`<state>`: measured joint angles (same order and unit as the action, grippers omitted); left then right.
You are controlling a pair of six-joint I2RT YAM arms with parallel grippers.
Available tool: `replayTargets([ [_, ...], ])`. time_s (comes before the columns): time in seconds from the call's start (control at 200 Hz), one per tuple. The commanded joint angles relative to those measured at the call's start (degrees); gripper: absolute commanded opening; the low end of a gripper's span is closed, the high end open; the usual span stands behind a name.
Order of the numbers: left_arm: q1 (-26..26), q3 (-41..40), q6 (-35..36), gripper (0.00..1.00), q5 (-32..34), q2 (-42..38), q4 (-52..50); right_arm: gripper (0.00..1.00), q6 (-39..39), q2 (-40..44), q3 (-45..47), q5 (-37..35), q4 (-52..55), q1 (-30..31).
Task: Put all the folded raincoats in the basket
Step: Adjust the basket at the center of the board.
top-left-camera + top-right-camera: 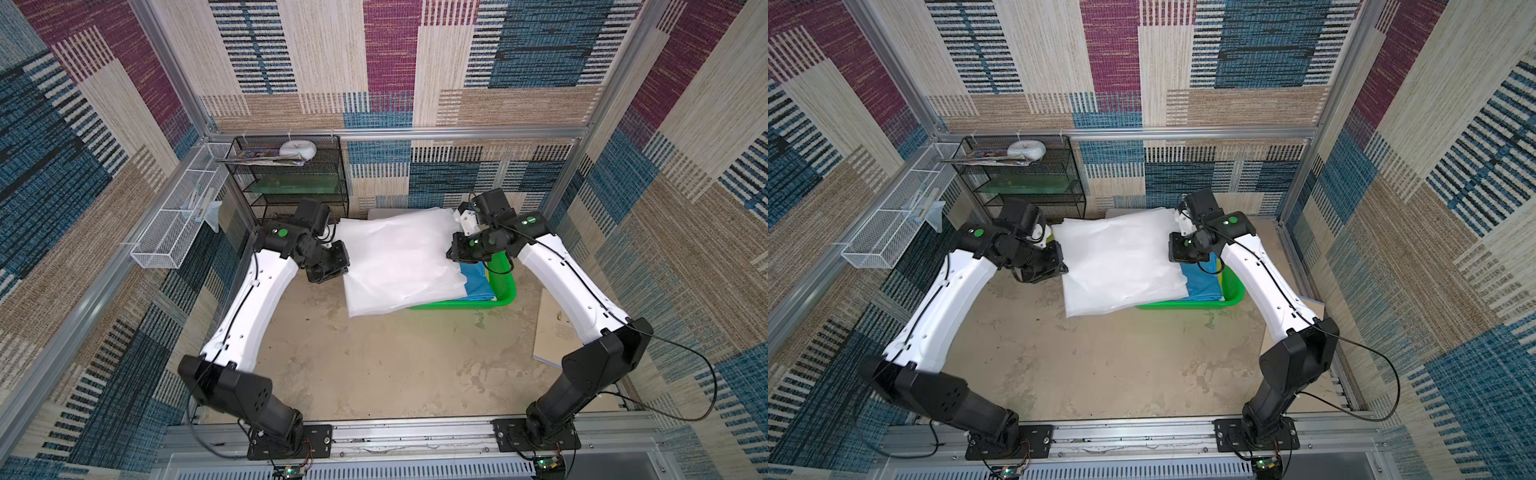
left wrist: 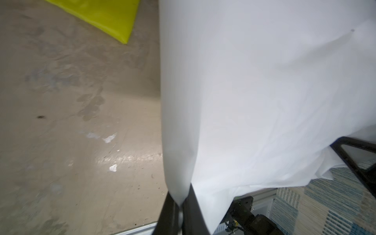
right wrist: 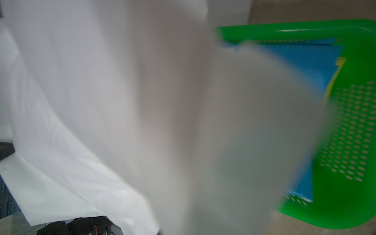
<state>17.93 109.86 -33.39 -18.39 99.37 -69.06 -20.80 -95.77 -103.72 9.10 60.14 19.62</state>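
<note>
Both top views, we see white raincoat [image 1: 399, 257] hanging partly over green basket [image 1: 509, 291], left jaws and right jaws clamped on its edges.

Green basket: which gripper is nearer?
Right. The right gripper hangs above the basket, gripping the raincoat; the left gripper holds the raincoat's opposite edge, off to the side.

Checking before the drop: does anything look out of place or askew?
Yes: the white raincoat is off-centre over the green basket, hanging past its near rim and the end toward the left pincer, so part would likely land outside.
</note>
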Motion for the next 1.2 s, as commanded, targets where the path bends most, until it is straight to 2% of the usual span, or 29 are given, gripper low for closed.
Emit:
replayTargets([
  [0.0, 3.9, 10.3, 1.9, 0.00, -7.8, 10.4, 0.6, 0.00, 0.6, -0.2, 1.1, -5.2, 3.1, -4.0],
  [0.11, 9.0, 23.6, 1.6, 0.00, -11.9, 23.4, 0.6, 0.00, 0.9, -0.1, 3.4, -7.4, 2.8, -7.2],
  [0.18, 10.6, 29.2, 0.7, 0.00, -12.7, 29.2, 0.6, 0.00, 1.1, 0.4, 5.0, -7.5, 2.3, -8.5],
  [0.26, 11.2, 32.5, 0.0, 0.00, -13.0, 34.1, 0.6, 0.00, 1.2, 1.1, 6.9, -8.3, 1.6, -9.3],
  [0.386, 11.2, 31.9, 0.4, 0.00, -11.1, 37.5, 0.6, 0.00, 1.4, 1.2, 9.0, -8.6, 1.0, -9.7],
  [0.616, 8.5, 19.9, 2.0, 0.00, -5.0, 34.9, 0.6, 0.00, 3.2, -0.9, 9.1, -2.8, 0.7, -9.7],
  [0.811, 4.8, 3.9, 3.3, 0.00, -2.4, 28.0, 3.6, 0.00, 2.9, -1.1, 12.8, 4.5, -1.4, -8.7],
  [0.962, 2.1, -10.0, 4.4, 0.00, -2.0, 17.7, 5.9, 0.00, 1.3, 1.0, 17.7, 7.5, -3.8, -4.8],
  [1.112, 0.2, -24.9, 5.6, 0.00, -2.0, 2.9, 7.2, 0.00, -0.7, 3.2, 21.4, 9.0, -6.0, 3.8],
  [1.192, -0.2, -29.2, 5.7, 0.00, -1.2, -4.0, 7.2, 0.00, -1.5, 3.8, 21.4, 9.5, -6.8, 5.7],
])
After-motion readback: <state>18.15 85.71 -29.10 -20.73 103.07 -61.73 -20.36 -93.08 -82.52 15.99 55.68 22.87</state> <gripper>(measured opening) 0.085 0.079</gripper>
